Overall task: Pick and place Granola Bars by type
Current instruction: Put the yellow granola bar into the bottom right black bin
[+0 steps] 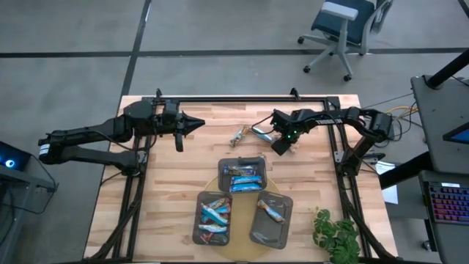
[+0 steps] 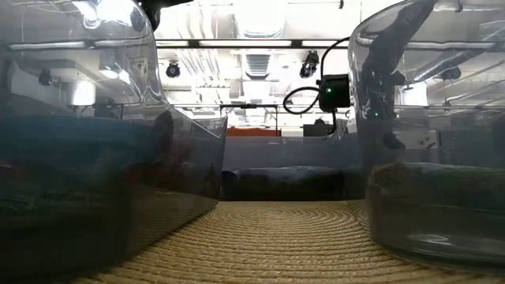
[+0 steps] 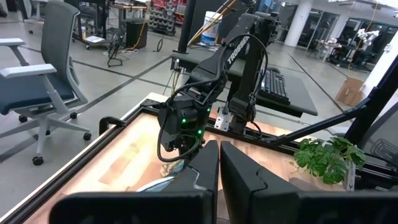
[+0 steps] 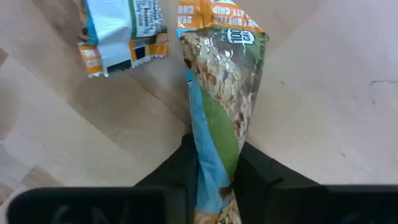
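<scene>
Three dark grey trays stand on a round woven mat [image 1: 242, 249]: the far tray [image 1: 222, 164] and the left tray [image 1: 196, 220] hold several blue granola bars, the right tray [image 1: 254, 233] one bar [image 1: 270, 210]. Loose bars lie on the wood beyond them [image 1: 238, 136] [image 1: 261, 130]. My right gripper [image 4: 214, 180] points down, shut on a bar [image 4: 221, 74] with an oat picture and a blue and green wrapper. A white and blue bar [image 4: 121, 31] lies beside it. My left gripper [image 1: 192, 126] hovers shut at the table's far left. My right gripper pinches the oat-picture bar's two long sides [image 4: 214, 155] between its two fingers [image 4: 255, 171], close to one end. The fingers come from above and lie across the bar. The wrapper is squeezed narrow at the fingers and widens away from them; the bar lies on the wood.
A green plant [image 1: 335, 233] sits at the table's near right corner. A black frame rail [image 1: 242, 100] runs along the far edge. Bare wood lies between the left arm and the trays.
</scene>
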`<action>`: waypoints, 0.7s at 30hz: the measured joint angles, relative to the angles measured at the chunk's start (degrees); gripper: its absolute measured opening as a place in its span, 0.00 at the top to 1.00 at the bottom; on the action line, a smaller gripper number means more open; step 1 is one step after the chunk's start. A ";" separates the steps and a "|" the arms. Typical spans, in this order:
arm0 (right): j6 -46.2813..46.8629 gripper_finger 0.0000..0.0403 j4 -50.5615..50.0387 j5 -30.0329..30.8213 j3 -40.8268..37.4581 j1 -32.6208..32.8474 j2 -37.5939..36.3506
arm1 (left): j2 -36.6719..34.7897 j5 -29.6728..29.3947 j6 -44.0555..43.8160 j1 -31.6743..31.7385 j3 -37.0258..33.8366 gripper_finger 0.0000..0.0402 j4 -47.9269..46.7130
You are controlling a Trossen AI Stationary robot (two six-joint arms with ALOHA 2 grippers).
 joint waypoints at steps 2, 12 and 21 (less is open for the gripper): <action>0.02 0.87 -0.52 -0.05 0.20 0.00 -0.02 | 0.00 0.00 -0.30 -0.01 0.00 1.00 0.00; -1.39 0.88 -7.31 -1.00 2.66 0.07 -1.93 | 0.00 -0.04 -0.99 0.00 0.00 1.00 0.02; -1.73 0.90 -16.69 -1.36 7.50 0.11 -10.73 | 0.01 -0.02 -0.99 0.00 0.00 1.00 0.02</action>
